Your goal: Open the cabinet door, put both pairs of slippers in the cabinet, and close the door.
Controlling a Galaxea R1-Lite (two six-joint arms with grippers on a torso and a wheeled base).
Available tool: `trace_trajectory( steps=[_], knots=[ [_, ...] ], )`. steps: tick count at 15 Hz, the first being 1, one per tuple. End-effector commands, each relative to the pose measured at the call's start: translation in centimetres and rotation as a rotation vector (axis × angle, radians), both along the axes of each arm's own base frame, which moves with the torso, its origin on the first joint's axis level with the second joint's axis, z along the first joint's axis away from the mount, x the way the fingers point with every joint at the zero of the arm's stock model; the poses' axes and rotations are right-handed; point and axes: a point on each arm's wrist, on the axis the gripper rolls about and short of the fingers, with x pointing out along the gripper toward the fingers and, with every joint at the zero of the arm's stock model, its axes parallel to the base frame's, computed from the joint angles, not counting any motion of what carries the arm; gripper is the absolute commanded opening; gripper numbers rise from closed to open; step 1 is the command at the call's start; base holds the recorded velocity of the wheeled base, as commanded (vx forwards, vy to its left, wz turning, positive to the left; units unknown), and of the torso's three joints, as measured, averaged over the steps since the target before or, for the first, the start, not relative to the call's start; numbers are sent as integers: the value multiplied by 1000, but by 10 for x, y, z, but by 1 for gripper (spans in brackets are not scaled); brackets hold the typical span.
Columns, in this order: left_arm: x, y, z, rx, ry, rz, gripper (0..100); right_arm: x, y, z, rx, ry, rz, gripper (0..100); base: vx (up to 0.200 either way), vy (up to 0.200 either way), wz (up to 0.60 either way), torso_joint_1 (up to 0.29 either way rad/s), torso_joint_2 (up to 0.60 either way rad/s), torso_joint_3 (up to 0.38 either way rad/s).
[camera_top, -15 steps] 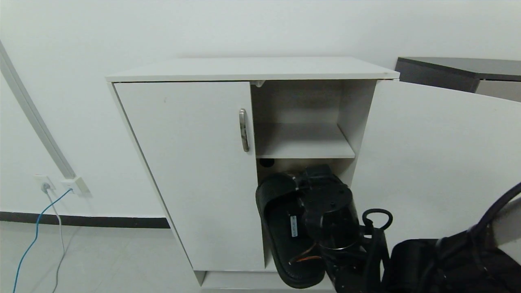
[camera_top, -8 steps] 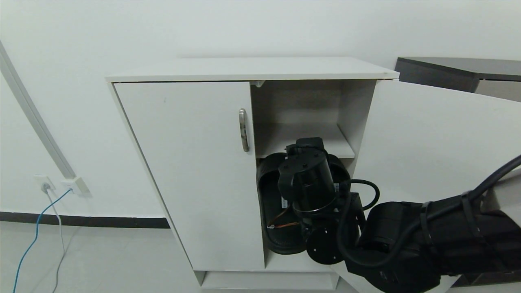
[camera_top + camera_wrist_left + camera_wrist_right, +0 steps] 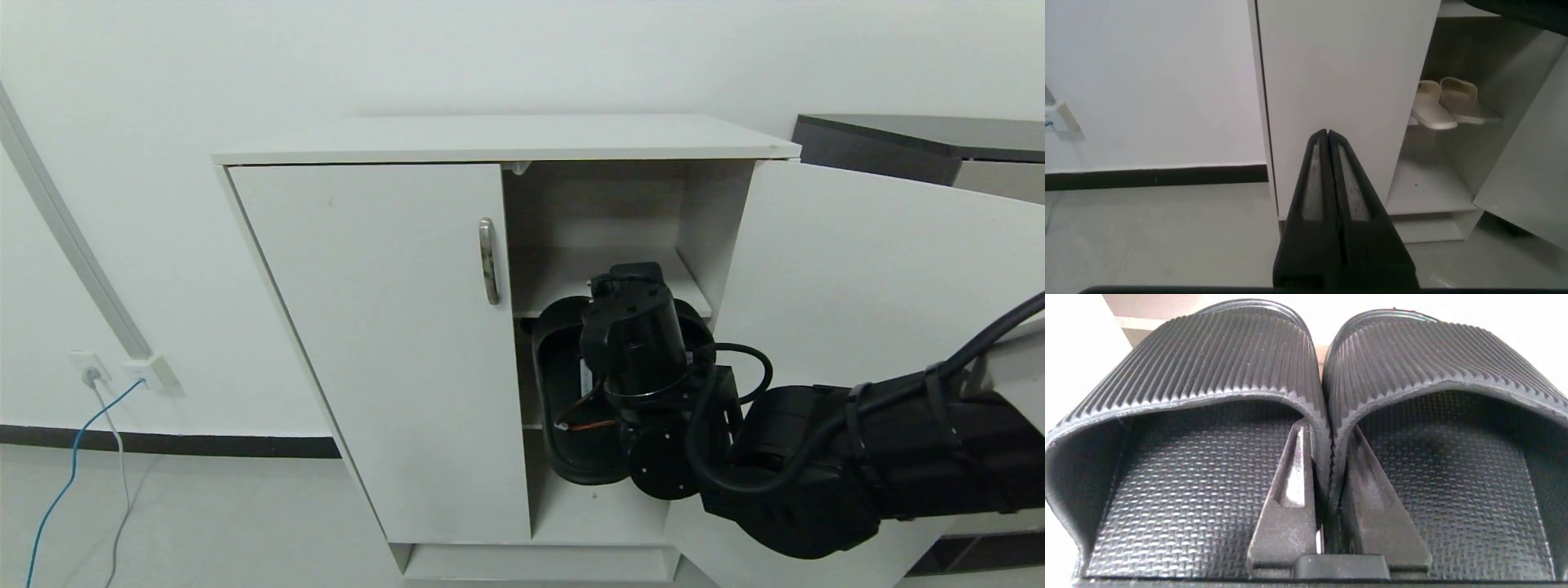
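Note:
My right gripper (image 3: 1327, 469) is shut on the inner edges of a pair of black ribbed slippers (image 3: 1225, 400), one finger inside each. From the head, the black slippers (image 3: 571, 384) hang toe-up in front of the open right half of the white cabinet (image 3: 506, 139), overlapping the shelf's front edge, with the right arm's wrist (image 3: 637, 335) in front of them. A pair of beige slippers (image 3: 1445, 102) lies inside the cabinet. My left gripper (image 3: 1327, 143) is shut and empty, low in front of the closed left door (image 3: 1347, 90).
The right door (image 3: 865, 278) stands swung wide open toward me on the right. The left door carries a metal handle (image 3: 487, 261). A dark-topped unit (image 3: 922, 147) stands behind the open door. A blue cable (image 3: 69, 474) runs from wall sockets down to the floor.
My right arm has carried the black slippers up and forward, toward the cabinet's open right half. The doors have not moved.

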Motion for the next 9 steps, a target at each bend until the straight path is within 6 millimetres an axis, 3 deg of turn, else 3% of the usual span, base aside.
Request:
trace_trajectory(
  steps=[1,8,9],
  knots=[
    [0,0,0,0,2,0,0,0,-1,0,1,2,3,0,200,0,0,2,2,-2],
    [0,0,0,0,0,2,0,1,-3,1,8,0,-1,0,200,0,0,1,4,4],
    [0,0,0,0,0,0,0,1,-3,1,9,-3,-1,0,0,0,0,0,0,0]
  ],
)
